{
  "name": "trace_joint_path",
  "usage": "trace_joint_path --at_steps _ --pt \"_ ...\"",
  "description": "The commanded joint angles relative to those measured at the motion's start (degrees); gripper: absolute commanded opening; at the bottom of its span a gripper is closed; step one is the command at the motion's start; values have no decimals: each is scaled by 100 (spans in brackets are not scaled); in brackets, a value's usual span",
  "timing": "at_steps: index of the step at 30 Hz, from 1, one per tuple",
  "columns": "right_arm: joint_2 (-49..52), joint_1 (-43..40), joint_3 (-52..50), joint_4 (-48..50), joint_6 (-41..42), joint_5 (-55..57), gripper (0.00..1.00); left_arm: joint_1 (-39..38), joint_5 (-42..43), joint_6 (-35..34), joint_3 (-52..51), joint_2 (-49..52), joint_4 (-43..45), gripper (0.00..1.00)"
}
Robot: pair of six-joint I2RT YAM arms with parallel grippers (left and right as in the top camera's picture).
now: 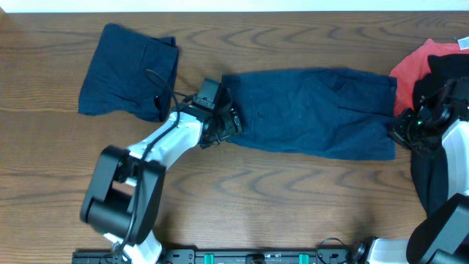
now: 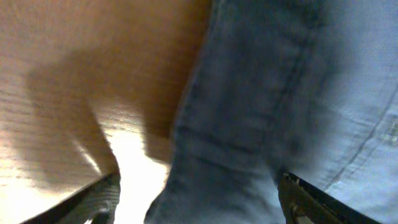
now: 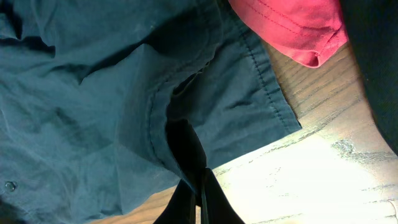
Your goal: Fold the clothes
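Bare desk (image 1: 293, 198) lies open in front of the spread shorts (image 1: 308, 110). A folded navy piece (image 1: 124, 70) blocks the left rear; red cloth (image 1: 412, 70) and black cloth (image 1: 448, 67) crowd the right.

Robot lab bench: wood-grain table (image 1: 44, 183), two robot arms (image 1: 165, 139).
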Motion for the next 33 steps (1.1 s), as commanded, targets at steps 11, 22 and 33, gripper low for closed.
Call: trace_joint_path --at_steps 11,22,33 --pt "-90 -20 -2 0 -105 -85 1 140 33 120 -61 337 -50 24" --pt "-260 -20 -2 -103 -109 -87 1 214 -459 911 116 -765 -940 22" --pt "-1491 -20 -2 -1113 -107 219 1 210 -960 1259 114 -2015 -2769 12"
